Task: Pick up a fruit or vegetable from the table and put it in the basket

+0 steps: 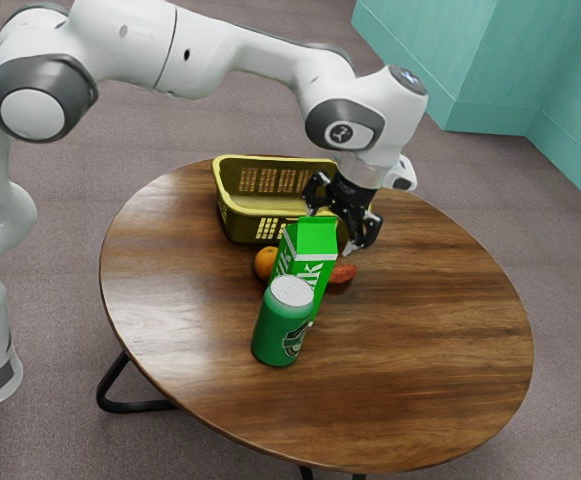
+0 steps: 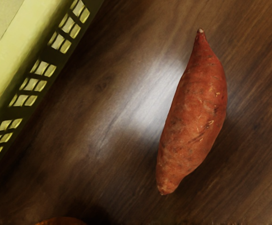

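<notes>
One sweet potato (image 2: 193, 112) lies near the basket (image 1: 240, 225), seemingly below the spread claw (image 1: 330, 231).

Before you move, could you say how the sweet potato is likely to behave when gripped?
The sweet potato looks plump and solid, so probably stiff. Its rounded sides may roll if nudged; its tapered ends would likely slip sooner than the thick middle.

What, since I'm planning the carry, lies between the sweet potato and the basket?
Only bare tabletop, with a patch of glare on it, lies between the sweet potato and the basket; the wrist view shows that stretch.
</notes>
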`<state>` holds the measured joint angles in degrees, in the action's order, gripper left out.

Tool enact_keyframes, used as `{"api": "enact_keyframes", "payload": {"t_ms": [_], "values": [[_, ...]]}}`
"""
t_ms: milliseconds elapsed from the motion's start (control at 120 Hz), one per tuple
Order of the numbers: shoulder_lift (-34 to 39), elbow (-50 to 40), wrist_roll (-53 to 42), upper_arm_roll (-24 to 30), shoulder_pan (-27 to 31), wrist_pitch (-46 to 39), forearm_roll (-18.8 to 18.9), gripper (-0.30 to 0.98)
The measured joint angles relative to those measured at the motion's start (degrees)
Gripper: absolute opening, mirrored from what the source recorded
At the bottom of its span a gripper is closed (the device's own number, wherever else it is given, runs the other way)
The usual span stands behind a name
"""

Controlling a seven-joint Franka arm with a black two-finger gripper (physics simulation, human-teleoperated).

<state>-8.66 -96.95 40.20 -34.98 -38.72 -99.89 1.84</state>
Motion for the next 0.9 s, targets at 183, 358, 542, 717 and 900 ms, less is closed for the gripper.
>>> {"api": "enact_keyframes", "payload": {"t_ms": [183, 358, 542, 717, 900], "values": [[-0.16, -1.09, 2.36, 0.01, 0.26, -1.57, 0.0, 0.68], [-1.39, -0.29, 3.11, 0.59, 1.13, -3.16, -0.27, 0.69], [-3.48, 1.86, 0.67, 1.0, 1.39, -3.0, -4.79, 0.68], [-9.68, 11.25, -4.21, 5.25, 7.88, 3.66, -9.57, 0.68], [-13.59, 15.26, -8.39, 11.03, 14.73, 8.46, -11.27, 0.68]]}}
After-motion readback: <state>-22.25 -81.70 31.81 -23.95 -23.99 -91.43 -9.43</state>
